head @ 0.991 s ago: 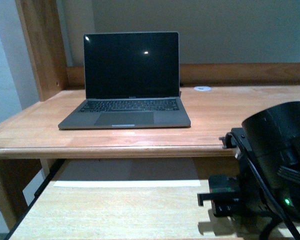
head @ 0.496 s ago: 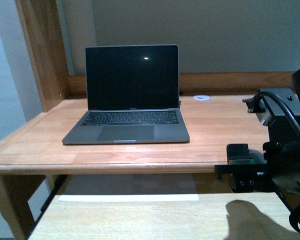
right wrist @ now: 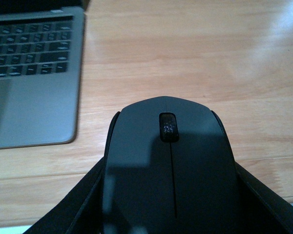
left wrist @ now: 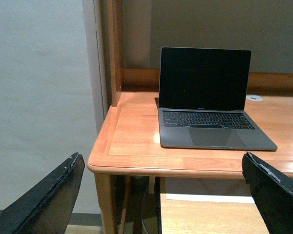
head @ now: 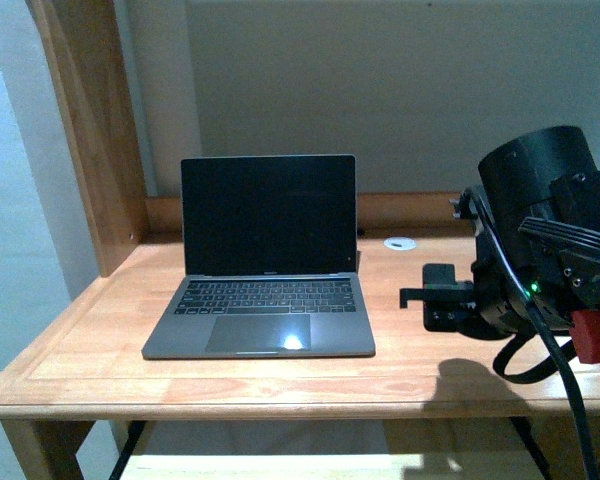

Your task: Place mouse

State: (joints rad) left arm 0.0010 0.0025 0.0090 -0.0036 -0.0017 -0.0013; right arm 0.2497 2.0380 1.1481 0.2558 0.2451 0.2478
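Note:
The mouse (right wrist: 168, 165), matte black with a scroll wheel, fills the near part of the right wrist view. My right gripper (right wrist: 171, 200) is shut on it, one black finger on each side. It hangs just above the wooden desk (right wrist: 195, 58), beside the laptop's front right corner. In the front view the right gripper (head: 437, 296) reaches out over the desk right of the laptop (head: 265, 270); the mouse itself does not show there. My left gripper (left wrist: 161, 195) is open and empty, off the desk's front left corner.
The grey laptop (left wrist: 205, 97) stands open with a dark screen on the left half of the desk (head: 430, 365). A small white round disc (head: 402, 243) lies near the back rail. A wooden upright (head: 90, 130) borders the desk's left side. A lower shelf (left wrist: 205, 219) sits under the desk.
The front view has risen, so the desk top now sits lower in the picture. My right arm, with the mouse, has come up from the lower shelf to over the desk, right of the laptop.

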